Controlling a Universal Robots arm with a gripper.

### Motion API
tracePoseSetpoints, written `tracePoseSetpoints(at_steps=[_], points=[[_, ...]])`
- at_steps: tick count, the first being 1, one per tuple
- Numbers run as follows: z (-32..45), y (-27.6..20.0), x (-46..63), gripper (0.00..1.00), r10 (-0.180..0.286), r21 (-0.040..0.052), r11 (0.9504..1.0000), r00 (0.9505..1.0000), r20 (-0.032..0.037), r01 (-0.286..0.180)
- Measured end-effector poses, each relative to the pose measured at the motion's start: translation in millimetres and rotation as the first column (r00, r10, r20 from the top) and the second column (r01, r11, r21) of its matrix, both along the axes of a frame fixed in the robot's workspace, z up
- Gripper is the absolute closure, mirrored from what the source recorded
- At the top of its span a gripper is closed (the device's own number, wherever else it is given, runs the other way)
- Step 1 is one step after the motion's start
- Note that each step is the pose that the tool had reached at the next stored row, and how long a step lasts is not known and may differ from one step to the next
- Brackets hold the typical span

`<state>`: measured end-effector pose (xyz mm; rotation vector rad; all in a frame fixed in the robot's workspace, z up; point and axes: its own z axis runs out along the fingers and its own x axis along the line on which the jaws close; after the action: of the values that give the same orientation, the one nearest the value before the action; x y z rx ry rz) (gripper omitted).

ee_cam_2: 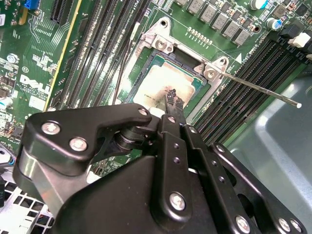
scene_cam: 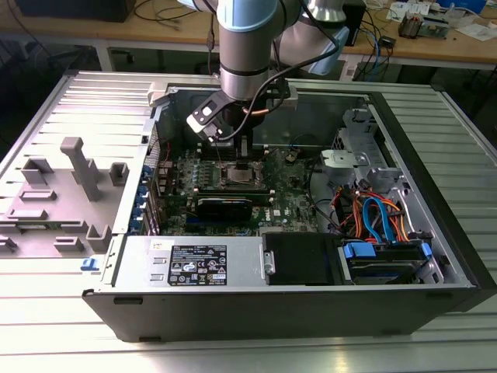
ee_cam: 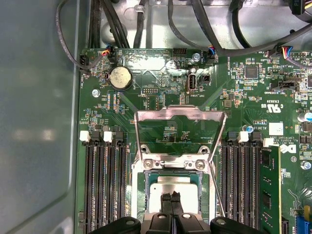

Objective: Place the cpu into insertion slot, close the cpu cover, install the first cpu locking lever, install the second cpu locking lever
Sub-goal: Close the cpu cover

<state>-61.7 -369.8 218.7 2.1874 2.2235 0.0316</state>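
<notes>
In the exterior view the hand (scene_cam: 241, 153) hangs over the green motherboard (scene_cam: 299, 189), just above frame centre. In both wrist views its fingers are pressed together with nothing between them, tips at the cpu (ee_cam: 171, 184), which lies in the insertion slot (ee_cam_2: 184, 62). The cpu cover (ee_cam: 180, 113) stands flipped open; a thin locking lever (ee_cam_2: 258, 87) juts out free

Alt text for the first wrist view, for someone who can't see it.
The shut gripper sits over the cpu, which lies in the insertion slot on a green motherboard. The cpu cover is hinged open, and black memory slots flank the slot.
</notes>
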Motion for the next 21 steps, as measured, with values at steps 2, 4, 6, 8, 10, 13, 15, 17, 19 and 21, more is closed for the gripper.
tracePoseSetpoints(at_steps=[2, 4, 6, 8, 10, 13, 15, 17, 19, 21], points=[[2.7, 0.0, 0.0, 0.89, 0.000, 0.0003, 1.0000, 1.0000, 0.0002, 0.000], [3.8, 0.1, 0.1, 0.89, 0.000, 0.0004, 1.0000, 1.0000, 0.0003, 0.000], [5.7, 0.1, 0.0, 0.89, 0.000, 0.0003, 1.0000, 1.0000, 0.0003, 0.000], [7.3, 0.1, 0.0, 0.89, 0.000, 0.0003, 1.0000, 1.0000, 0.0003, 0.000], [7.7, 0.0, 0.0, 0.89, 0.000, 0.0000, 1.0000, 1.0000, 0.0001, 0.000], [8.5, 0.0, 0.0, 0.89, 0.000, -0.0001, 1.0000, 1.0000, 0.0001, 0.000], [9.9, 0.1, 0.0, 0.89, 0.000, 0.0001, 1.0000, 1.0000, 0.0002, 0.000], [11.3, 0.1, 0.0, 0.89, 0.000, 0.0002, 1.0000, 1.0000, 0.0001, 0.000], [12.7, 0.1, 0.0, 0.89, 0.000, 0.0002, 1.0000, 1.0000, 0.0002, 0.000], [14.0, 0.1, 0.0, 0.89, 0.000, 0.0002, 1.0000, 1.0000, 0.0002, 0.000]])
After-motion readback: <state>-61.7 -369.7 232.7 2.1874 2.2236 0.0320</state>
